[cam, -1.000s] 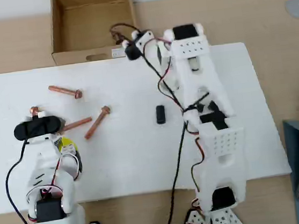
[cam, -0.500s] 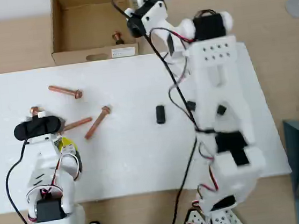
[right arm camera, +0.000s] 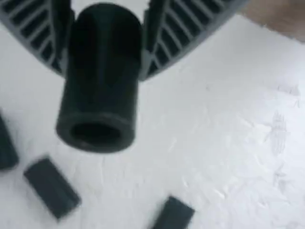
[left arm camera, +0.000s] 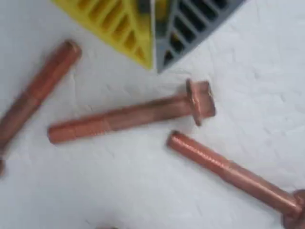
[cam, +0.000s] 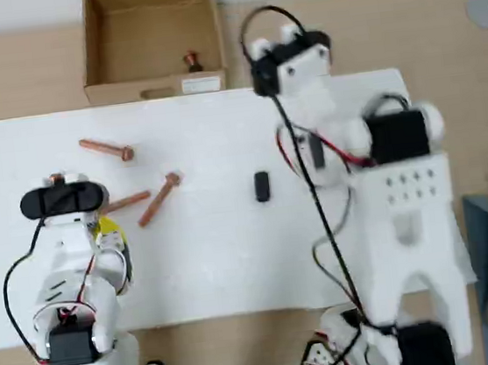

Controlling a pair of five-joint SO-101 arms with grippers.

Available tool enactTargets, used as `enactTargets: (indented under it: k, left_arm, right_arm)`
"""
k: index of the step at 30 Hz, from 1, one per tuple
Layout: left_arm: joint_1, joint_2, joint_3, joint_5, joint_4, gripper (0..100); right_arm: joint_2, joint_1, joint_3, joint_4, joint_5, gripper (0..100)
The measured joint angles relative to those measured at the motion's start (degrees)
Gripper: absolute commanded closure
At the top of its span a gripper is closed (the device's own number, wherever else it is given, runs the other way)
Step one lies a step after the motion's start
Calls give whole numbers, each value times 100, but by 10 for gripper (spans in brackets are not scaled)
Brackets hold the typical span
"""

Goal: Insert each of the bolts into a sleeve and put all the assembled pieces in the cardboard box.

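High view: fixed camera above the table (cam: pixel 20 76), looking down from far enough to take in most of the white mat (cam: pixel 208 257); cardboard box (cam: pixel 92 50) at the far edge, both arm bases at the near edge; left arm (cam: pixel 67 255) on the picture's left, right arm (cam: pixel 399 191) on its right.

Left wrist view: mounted on the left arm, very near the mat; faces down past the tips of the left gripper (left arm camera: pixel 153 64) onto three bolts (left arm camera: pixel 128 114); mat and bolts shared with the high view.

Right wrist view: mounted on the right arm, close; looks along the right gripper (right arm camera: pixel 107 62) and the black sleeve (right arm camera: pixel 97 105) it grips, down to the mat and loose sleeves (right arm camera: pixel 50 193); mat shared with the high view.
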Motion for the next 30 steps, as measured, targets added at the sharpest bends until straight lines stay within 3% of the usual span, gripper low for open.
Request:
enactTargets:
  k: [7, 13, 19, 25, 30]
  left_arm:
    - [571, 1943, -1415, 0, 97, 993]
    - [659, 3903, -2409, 0, 97, 993]
    - [659, 5776, -3429, -651, 141, 993]
    - [862, 7464, -4818, -1099, 923, 988]
    - [905, 8774, -5987, -1451, 1556, 919]
  right_arm:
    - [-800, 747, 1310, -211, -70, 988]
    - [-1134, 1301, 1890, -281, -70, 988]
    - [-1327, 1582, 2215, -281, -70, 988]
    - [-1468, 1600, 2338, -281, -70, 988]
    - [-1486, 1600, 2462, -343, -70, 988]
